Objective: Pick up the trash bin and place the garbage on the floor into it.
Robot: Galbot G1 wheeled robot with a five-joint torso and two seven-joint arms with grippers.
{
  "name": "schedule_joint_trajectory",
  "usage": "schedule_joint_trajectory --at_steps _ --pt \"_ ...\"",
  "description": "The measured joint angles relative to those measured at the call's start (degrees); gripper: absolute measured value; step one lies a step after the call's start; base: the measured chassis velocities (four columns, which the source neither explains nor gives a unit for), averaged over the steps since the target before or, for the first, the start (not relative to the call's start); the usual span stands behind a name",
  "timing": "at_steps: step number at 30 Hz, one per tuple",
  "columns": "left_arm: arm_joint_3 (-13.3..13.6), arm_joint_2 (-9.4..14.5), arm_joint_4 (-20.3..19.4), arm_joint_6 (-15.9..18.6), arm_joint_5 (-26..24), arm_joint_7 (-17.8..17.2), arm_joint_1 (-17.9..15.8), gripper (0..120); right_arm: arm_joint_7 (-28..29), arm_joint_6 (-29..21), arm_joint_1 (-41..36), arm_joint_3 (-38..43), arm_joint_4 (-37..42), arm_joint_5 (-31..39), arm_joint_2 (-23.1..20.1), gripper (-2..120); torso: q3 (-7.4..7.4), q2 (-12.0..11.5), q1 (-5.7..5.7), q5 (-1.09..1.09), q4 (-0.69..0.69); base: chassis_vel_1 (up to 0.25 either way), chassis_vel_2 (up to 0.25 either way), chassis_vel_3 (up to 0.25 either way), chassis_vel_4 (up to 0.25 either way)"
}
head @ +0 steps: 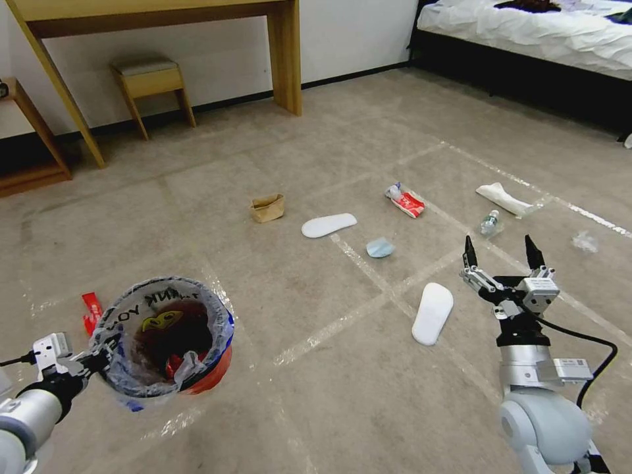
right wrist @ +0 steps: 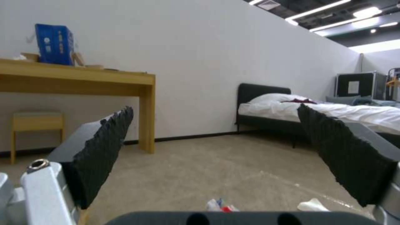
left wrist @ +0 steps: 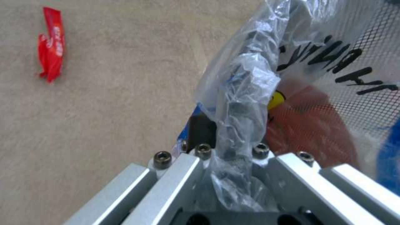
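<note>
My left gripper point(head: 105, 343) is shut on the rim of the red trash bin point(head: 168, 336) and holds it above the floor point(head: 342, 388) at the lower left; its clear bag point(left wrist: 242, 93) is pinched between the fingers point(left wrist: 200, 131). Red litter lies inside the bin. My right gripper point(head: 500, 253) hangs open and empty at the lower right, fingers pointing away. Garbage is scattered over the carpet: a white slipper point(head: 432, 313) just left of that gripper, another slipper point(head: 328, 224), a blue mask point(head: 380, 247), a brown paper bag point(head: 267, 207), a red wrapper point(head: 405, 199), a small bottle point(head: 490, 223) and a red wrapper point(head: 91, 312) beside the bin.
A wooden desk point(head: 158, 20) and a small stool point(head: 153, 82) stand at the back wall, and a bed point(head: 526, 33) at the back right. A white wad point(head: 505, 199) and clear wrap point(head: 584, 241) lie at the right.
</note>
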Motion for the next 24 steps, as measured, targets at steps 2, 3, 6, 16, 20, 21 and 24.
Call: schedule_joint_trajectory --at_steps 2,3,6,16,20,21,24 --pt "0.06 0.05 0.07 0.00 0.01 0.00 -0.06 1 0.00 0.00 0.00 0.02 0.04 0.00 0.00 100 0.00 0.00 0.00 -0.01 0.00 -0.144 0.152 0.127 -0.157" --pt "0.09 0.08 0.11 0.00 0.01 0.00 -0.09 1 0.00 0.00 0.01 0.02 0.05 0.00 0.00 100 0.00 0.00 0.00 0.00 0.00 -0.148 0.152 0.127 -0.160" --pt "0.12 0.13 0.20 0.00 0.01 0.00 -0.12 1 0.05 -0.01 0.00 -0.01 0.07 -0.13 0.02 100 0.00 0.00 0.00 -0.01 0.00 -0.159 0.151 0.167 -0.162" --pt "0.52 0.17 0.60 0.00 0.12 0.00 -0.21 1 0.12 0.00 -0.09 -0.12 0.06 -0.51 0.04 100 0.00 0.00 0.00 0.00 0.00 -0.147 0.148 0.153 -0.152" --pt "0.62 0.32 0.76 0.00 0.12 -0.04 -0.44 1 0.11 0.08 -0.11 -0.11 0.15 -0.52 -0.02 100 0.01 0.00 0.00 -0.01 0.00 -0.146 0.134 0.136 -0.150" --pt "0.62 0.45 0.84 0.00 0.11 -0.05 -0.45 1 0.09 0.07 -0.08 -0.23 0.15 -0.53 -0.01 100 0.01 0.00 0.01 -0.01 0.00 -0.092 0.100 0.102 -0.115" --pt "0.57 0.61 0.97 0.00 0.08 -0.05 -0.45 1 0.07 0.06 0.08 -0.45 0.06 -0.69 0.12 100 0.01 -0.01 0.01 -0.01 0.00 -0.085 0.100 0.071 -0.072"
